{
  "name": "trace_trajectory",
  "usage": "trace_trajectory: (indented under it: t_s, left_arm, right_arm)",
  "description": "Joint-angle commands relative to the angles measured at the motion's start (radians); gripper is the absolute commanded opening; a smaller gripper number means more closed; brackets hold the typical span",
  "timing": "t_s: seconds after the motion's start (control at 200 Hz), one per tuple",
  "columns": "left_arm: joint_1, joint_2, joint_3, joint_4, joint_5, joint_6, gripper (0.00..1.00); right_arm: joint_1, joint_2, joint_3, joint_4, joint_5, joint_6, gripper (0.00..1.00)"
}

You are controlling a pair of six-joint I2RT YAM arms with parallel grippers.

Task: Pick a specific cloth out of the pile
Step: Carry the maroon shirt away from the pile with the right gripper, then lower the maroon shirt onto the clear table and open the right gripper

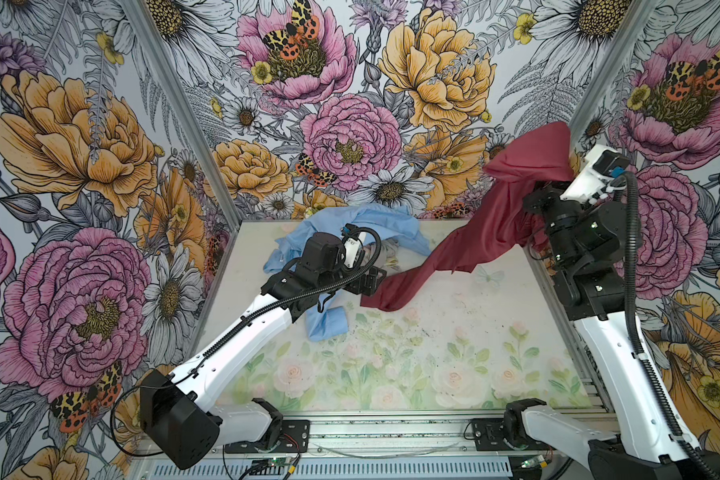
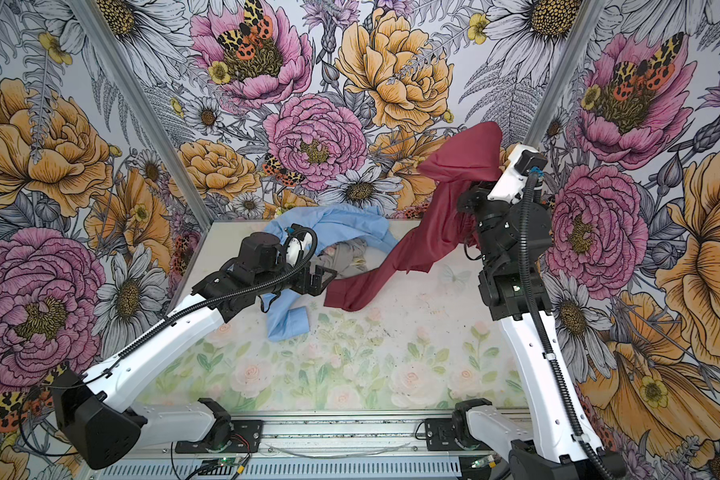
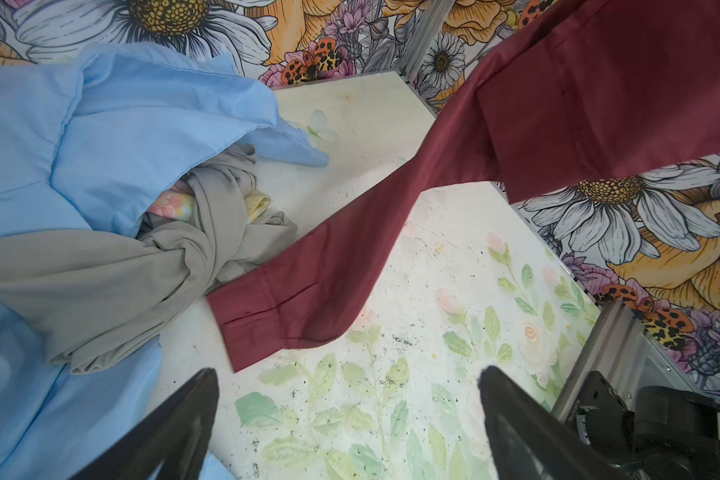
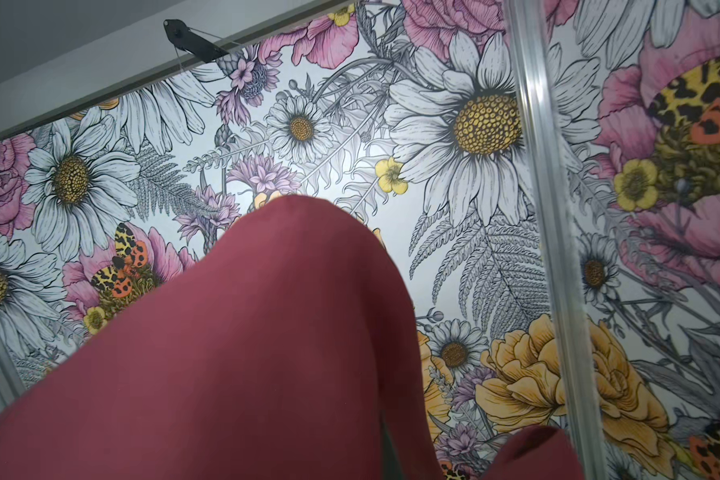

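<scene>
The dark maroon cloth (image 1: pixel 495 232) (image 2: pixel 445 208) hangs high at the back right, draped over my right gripper. That gripper's fingers are hidden under the fabric in both top views and in the right wrist view (image 4: pixel 225 353). The cloth's lower end (image 3: pixel 308 299) trails down onto the table beside the pile. The pile holds a light blue cloth (image 1: pixel 375 224) (image 3: pixel 142 124) and a grey knotted cloth (image 2: pixel 348 257) (image 3: pixel 100 282). My left gripper (image 1: pixel 375 278) (image 3: pixel 348 374) stands open just short of the maroon end, with only bare table between its fingers.
A fold of the blue cloth (image 1: pixel 327 324) lies under my left forearm. A small pastel floral fabric (image 3: pixel 171 205) peeks out of the pile. Floral walls and metal posts (image 1: pixel 184 104) close in the table (image 1: pixel 433 353) on three sides.
</scene>
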Motion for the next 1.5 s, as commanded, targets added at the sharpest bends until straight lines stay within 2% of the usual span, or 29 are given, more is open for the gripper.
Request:
trace_trajectory:
  t_s: [0.0,0.175,0.33,0.64,0.76,0.985,1.351,1.496]
  left_arm:
    - [0.009,0.004,-0.012,-0.004,-0.001,0.019,0.99]
    - [0.012,0.007,0.002,-0.005,-0.031,0.013,0.99]
    - [0.01,0.031,0.042,-0.009,-0.016,0.005,0.99]
    - [0.011,0.083,0.094,-0.019,-0.024,0.014,0.98]
    - [0.021,0.088,0.093,-0.019,-0.017,0.021,0.98]
    - [0.038,0.105,0.064,-0.017,-0.003,0.03,0.98]
    - [0.054,0.121,0.033,-0.003,0.038,0.016,0.96]
    - [0.055,0.12,0.027,0.003,0.035,0.01,0.96]
  right_arm:
    - [-0.071,0.044,0.08,-0.04,-0.089,0.03,0.0]
    - [-0.176,0.143,0.205,-0.08,-0.194,0.087,0.0]
    - [-0.224,0.235,0.301,-0.1,-0.244,0.095,0.0]
    - [-0.303,0.415,0.509,-0.121,-0.285,0.104,0.0]
    - [-0.315,0.44,0.511,-0.125,-0.303,0.125,0.0]
    - [-0.313,0.36,0.274,-0.124,-0.301,0.12,0.0]
    - [-0.266,0.036,-0.288,-0.162,-0.209,0.152,0.0]
    - [-0.22,-0.003,-0.486,-0.179,-0.176,0.163,0.0]
